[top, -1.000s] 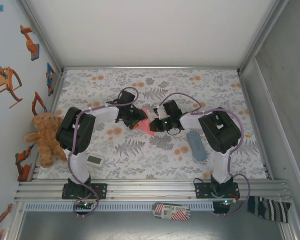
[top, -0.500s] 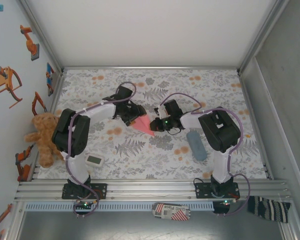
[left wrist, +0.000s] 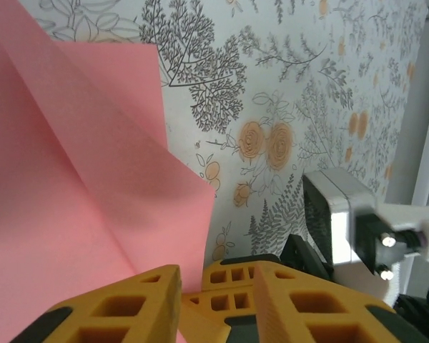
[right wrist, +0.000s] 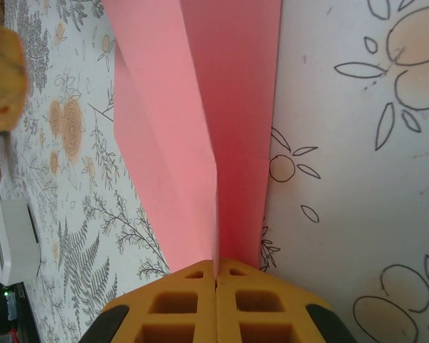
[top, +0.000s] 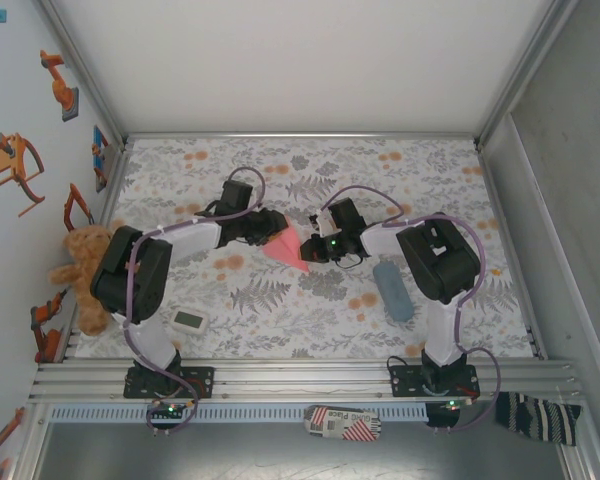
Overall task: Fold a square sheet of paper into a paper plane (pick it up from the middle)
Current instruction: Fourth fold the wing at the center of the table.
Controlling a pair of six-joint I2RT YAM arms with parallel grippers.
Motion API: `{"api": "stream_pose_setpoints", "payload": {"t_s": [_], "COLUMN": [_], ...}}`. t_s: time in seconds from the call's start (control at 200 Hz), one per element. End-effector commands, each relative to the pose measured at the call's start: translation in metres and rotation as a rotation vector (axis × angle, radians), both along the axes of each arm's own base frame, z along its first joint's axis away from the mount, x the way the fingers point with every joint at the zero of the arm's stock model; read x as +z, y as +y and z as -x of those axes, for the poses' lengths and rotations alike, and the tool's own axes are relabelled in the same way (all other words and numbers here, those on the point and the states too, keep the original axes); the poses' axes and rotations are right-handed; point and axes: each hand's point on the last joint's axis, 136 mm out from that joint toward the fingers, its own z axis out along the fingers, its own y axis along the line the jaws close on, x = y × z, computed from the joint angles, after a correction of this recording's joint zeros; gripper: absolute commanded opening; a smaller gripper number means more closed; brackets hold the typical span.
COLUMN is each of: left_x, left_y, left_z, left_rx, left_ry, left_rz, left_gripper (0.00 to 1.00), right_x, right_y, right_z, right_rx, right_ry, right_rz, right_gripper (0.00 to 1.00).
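The square sheet of paper (top: 288, 247) is a salmon-pink creased wedge held low over the floral table mid-way between the arms. My right gripper (top: 314, 250) is shut on its narrow end. In the right wrist view the fingers (right wrist: 216, 266) press together on the centre crease of the paper (right wrist: 222, 107), which fans away from them. My left gripper (top: 271, 232) is at the paper's wide left end. In the left wrist view its yellow fingers (left wrist: 216, 282) stand apart with a gap, and one edge of the paper (left wrist: 71, 179) runs down between them.
A grey-blue oblong pouch (top: 392, 290) lies right of the paper, beside the right arm. A small white device (top: 189, 320) sits near the left arm's base. A teddy bear (top: 85, 275) leans at the table's left edge.
The left arm has lifted, its elbow swinging left while its gripper stays at the paper's left end. Its jaws have narrowed. The paper now lies flatter. The right gripper has kept its grip.
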Motion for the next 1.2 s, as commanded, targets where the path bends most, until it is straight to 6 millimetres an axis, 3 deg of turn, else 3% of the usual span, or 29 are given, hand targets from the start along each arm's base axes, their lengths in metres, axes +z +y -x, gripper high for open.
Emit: {"api": "stream_pose_setpoints", "payload": {"t_s": [0.0,0.491,1.197], "left_x": [0.004,-0.035,-0.051], "left_y": [-0.016,-0.012,-0.003], "left_z": [-0.006,-0.004,-0.009], "left_rx": [-0.042,-0.044,-0.008], "left_ry": [-0.035,0.028,0.065], "left_rz": [0.082,0.053,0.017], "left_gripper": [0.29,0.22,0.17], "right_x": [-0.040,-0.045,-0.049], "right_y": [-0.014,-0.016,-0.018], "right_z": [0.018,0.019,0.024], "right_rx": [-0.018,-0.020,-0.010], "right_ry": [0.118,0.150,0.215], "right_rz": [0.107,0.127,0.152], "right_gripper": [0.06,0.06,0.08]}}
